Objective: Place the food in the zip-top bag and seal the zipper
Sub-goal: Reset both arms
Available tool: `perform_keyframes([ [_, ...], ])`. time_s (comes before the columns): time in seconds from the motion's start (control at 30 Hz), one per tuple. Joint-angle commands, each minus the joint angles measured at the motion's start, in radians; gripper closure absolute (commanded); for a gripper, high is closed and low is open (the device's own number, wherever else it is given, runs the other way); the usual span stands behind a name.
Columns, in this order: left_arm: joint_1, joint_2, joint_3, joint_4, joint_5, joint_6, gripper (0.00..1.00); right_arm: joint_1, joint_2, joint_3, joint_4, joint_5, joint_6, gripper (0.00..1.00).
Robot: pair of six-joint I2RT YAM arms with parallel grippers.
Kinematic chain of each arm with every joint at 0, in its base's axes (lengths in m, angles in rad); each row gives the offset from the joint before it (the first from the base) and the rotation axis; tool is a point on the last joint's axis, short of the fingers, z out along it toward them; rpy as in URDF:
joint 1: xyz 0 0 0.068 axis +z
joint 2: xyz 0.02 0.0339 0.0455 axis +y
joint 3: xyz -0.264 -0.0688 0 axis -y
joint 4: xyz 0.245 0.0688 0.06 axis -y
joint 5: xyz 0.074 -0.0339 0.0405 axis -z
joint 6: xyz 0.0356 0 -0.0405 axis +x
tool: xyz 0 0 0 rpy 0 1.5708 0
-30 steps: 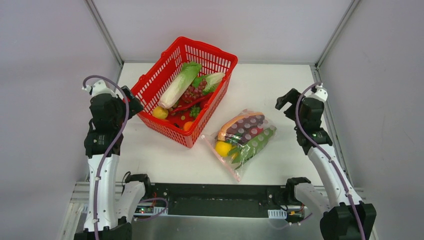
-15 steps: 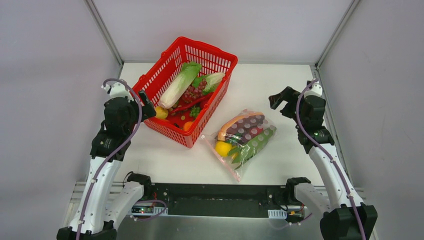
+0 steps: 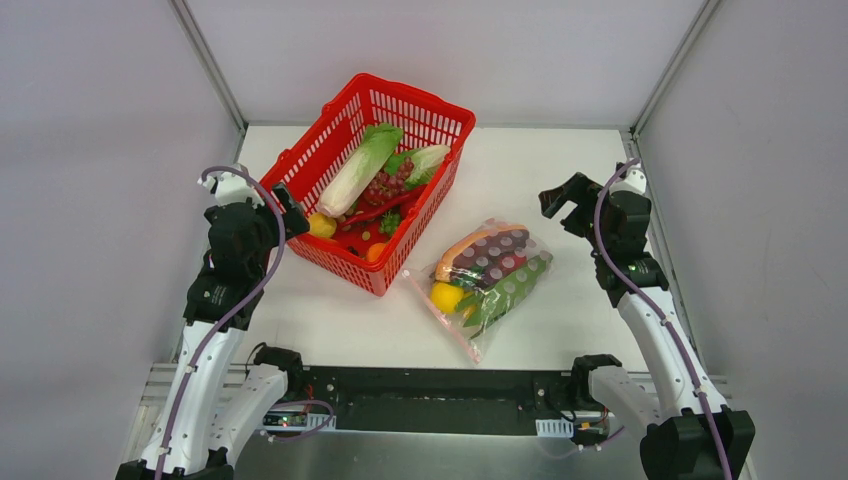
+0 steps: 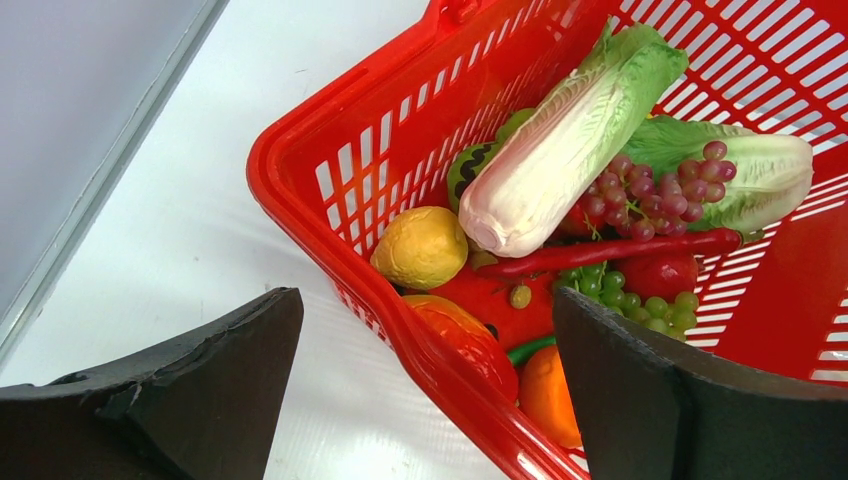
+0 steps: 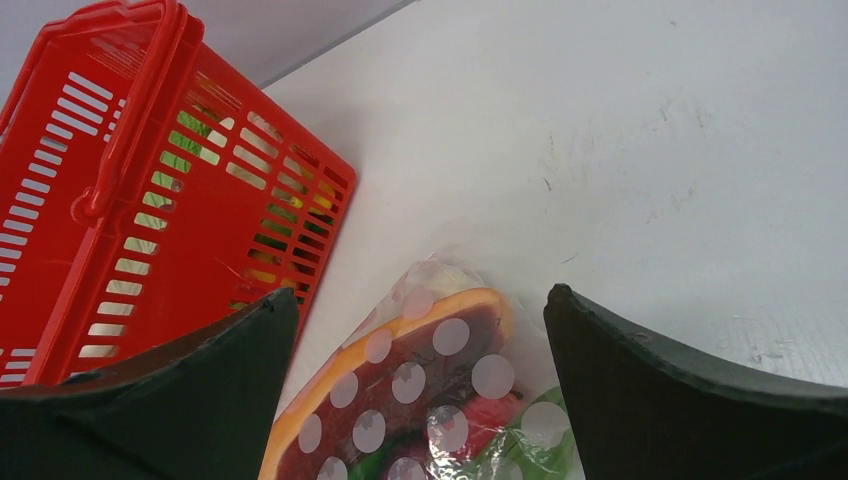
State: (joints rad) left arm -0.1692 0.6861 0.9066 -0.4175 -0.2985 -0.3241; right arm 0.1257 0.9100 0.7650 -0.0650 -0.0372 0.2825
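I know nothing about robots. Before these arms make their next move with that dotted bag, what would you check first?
1. Food inside the zip-top bag: ok. The bun with sausage, lemon and green leaves show through it.
2. Zipper sealed: cannot tell. The strip is too small to judge.
3. Left end effector free: ok. It is open and empty, at the red basket's corner.
4. Right end effector free: ok. It is open and empty, off to the bag's side.
5. Bag resting on the table beside the basket: ok.
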Motion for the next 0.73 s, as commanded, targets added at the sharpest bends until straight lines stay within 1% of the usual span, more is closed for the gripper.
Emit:
perform_keyframes([
  [0.0,-0.001,-0.011,0.007,0.049,-0.025,0.023,0.01,-0.001,0.000,0.026,0.023,0.015,0.026,0.03],
  [0.17,-0.001,-0.011,0.010,0.035,-0.083,0.004,0.01,-0.001,-0.001,0.026,0.025,0.007,0.029,0.03],
  [0.47,-0.001,-0.017,0.013,0.050,-0.080,-0.015,0.01,-0.001,-0.009,0.013,0.026,0.002,0.028,0.03],
  [0.7,-0.001,-0.011,0.010,0.060,-0.051,-0.009,0.01,-0.001,-0.028,0.006,0.026,0.013,0.012,0.02],
])
